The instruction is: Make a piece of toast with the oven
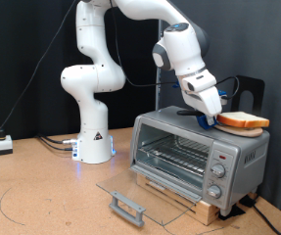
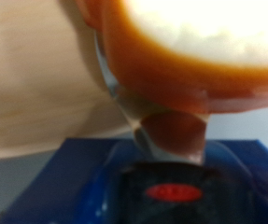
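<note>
The piece of toast (image 1: 244, 121) hung above the oven's (image 1: 199, 157) top, resting on the spatula held in the gripper (image 1: 210, 118). The glass door (image 1: 140, 192) lay open. Carrying seemed underway; the wire rack (image 1: 176, 153) needs a level, low entry.

A brown tabletop (image 1: 42, 191) is spreading across the exterior view's bottom and left. A small white box (image 1: 2, 144) is sitting at the far left with dark cables (image 1: 50, 140) lying beside it. A black curtain (image 1: 23, 59) is hanging behind.
</note>
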`<action>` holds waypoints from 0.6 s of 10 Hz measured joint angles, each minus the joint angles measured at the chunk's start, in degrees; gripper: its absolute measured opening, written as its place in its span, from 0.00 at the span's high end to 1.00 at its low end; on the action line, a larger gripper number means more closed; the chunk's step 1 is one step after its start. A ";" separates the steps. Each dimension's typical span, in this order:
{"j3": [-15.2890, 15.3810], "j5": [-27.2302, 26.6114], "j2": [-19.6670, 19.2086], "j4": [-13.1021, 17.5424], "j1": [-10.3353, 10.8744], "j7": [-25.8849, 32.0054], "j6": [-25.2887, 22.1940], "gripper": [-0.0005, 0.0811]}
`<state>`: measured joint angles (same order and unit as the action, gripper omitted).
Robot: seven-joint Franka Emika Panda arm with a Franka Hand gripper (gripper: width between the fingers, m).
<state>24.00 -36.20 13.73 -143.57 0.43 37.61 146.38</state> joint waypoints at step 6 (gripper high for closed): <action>-1.53 -14.73 -0.03 -0.19 0.30 14.04 6.25 0.49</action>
<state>22.46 -50.94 13.69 -143.75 0.73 51.65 152.63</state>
